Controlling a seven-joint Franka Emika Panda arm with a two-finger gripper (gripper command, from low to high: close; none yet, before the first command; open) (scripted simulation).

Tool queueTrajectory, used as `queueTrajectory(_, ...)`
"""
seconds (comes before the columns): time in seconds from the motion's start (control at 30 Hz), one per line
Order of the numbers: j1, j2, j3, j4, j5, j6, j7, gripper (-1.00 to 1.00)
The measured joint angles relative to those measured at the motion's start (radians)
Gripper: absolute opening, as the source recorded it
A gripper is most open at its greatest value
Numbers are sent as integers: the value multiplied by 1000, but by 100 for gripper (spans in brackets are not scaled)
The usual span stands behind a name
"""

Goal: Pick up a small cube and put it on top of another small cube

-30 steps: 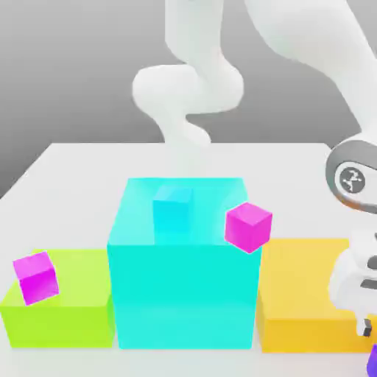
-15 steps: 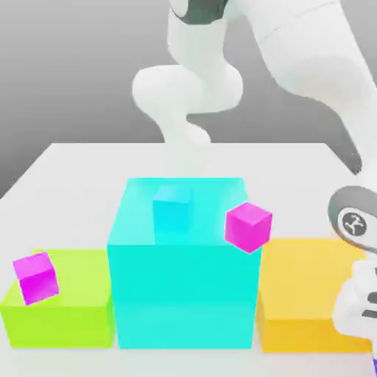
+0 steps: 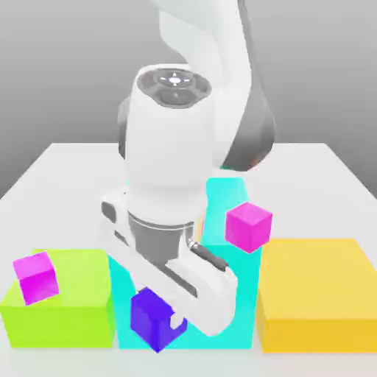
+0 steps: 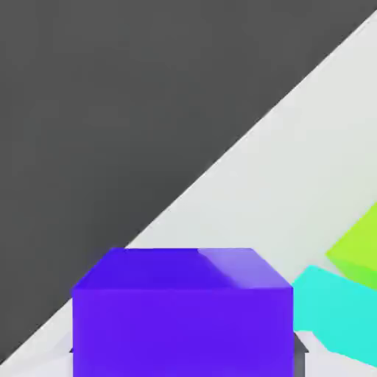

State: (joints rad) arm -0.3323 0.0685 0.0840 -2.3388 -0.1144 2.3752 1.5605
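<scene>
Jaws (image 3: pixel 160 313): clamped on the indigo cube, one on each of two opposite sides.
Indigo cube (image 3: pixel 157 319): held between the jaws, in front of the big cyan block's near face as the exterior view shows it; one corner points toward the viewer. In the hand view it lies squarely between the two fingertips (image 4: pixel 300 353).
Arm (image 3: pixel 173 140): white with dark grey joint sections; reaches down from the top of the exterior view, its hand set at a slant and covering part of the big cyan block.
Big cyan block (image 3: pixel 235 294): on the worktop, tallest of the three big blocks, placed between the other two.
Magenta cube, exterior view's right (image 3: pixel 248 227): tilted, seen against the right-hand edge of the big cyan block; whether it touches cannot be told.
Magenta cube, exterior view's left (image 3: pixel 36 277): tilted, seen at the left side of the lime block.
Lime block (image 3: pixel 62 324): low, at the exterior view's left of the big cyan block.
Yellow-orange block (image 3: pixel 316 283): low and broad, at the exterior view's right of the big cyan block.
Worktop (image 3: pixel 74 173): pale, plain surface carrying the big blocks.
</scene>
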Motion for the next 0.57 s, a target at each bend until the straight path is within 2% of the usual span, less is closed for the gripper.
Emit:
queueTrajectory(0.1,-171,-121,-98,-68,83,-28,-87,-100)
queueTrajectory(0.2,-187,-85,-114,-116,114,63,-119,-100)
queueTrajectory(0.23,-197,-67,-106,-126,116,92,-121,100)
queueTrajectory(0.43,-232,-57,-99,-131,115,106,-121,100)
queueTrajectory(0.57,-228,-143,-77,-97,115,-14,-121,100)
